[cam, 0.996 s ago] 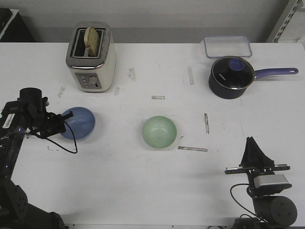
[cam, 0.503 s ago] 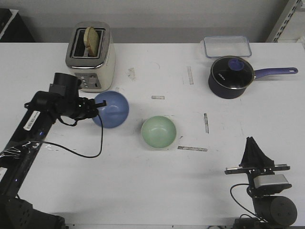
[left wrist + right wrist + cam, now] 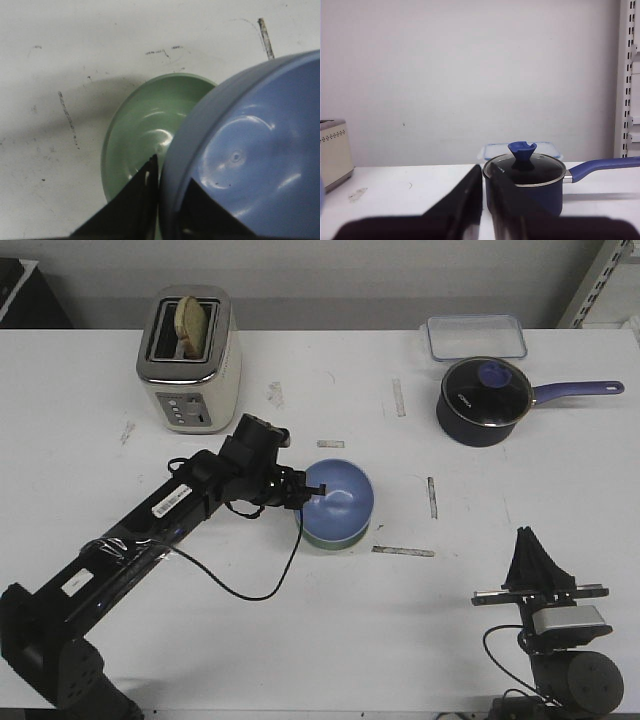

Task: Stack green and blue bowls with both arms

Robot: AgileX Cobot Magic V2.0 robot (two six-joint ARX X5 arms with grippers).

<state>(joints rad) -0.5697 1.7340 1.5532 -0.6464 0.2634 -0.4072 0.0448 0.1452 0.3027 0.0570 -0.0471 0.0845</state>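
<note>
The left gripper's fingers (image 3: 140, 192) are pinched tight on the near rim of the blue bowl (image 3: 338, 498), one finger outside the wall and one inside, no slack between them. The bowl hangs over the green bowl (image 3: 142, 132), shifted a little to one side, so from the wrist a wide crescent of green still shows, while from the front only a thin green edge peeks out beneath. Whether the two bowls touch yet I cannot tell.

To seat it well, I'd say the arm should slide the blue bowl across until the rims line up, level it, lower it gently, and only then let go; released off-centre, it would probably tip on the green rim.

Nearest me, the right gripper (image 3: 530, 558) sits parked at the table's front edge, well apart from both bowls, its fingers (image 3: 470, 200) pressed together on nothing.

Further back stand the toaster (image 3: 190, 360) with bread in its slot, the dark blue lidded pot (image 3: 485, 400) with its long handle, and a clear lidded container (image 3: 478, 337) behind that.
</note>
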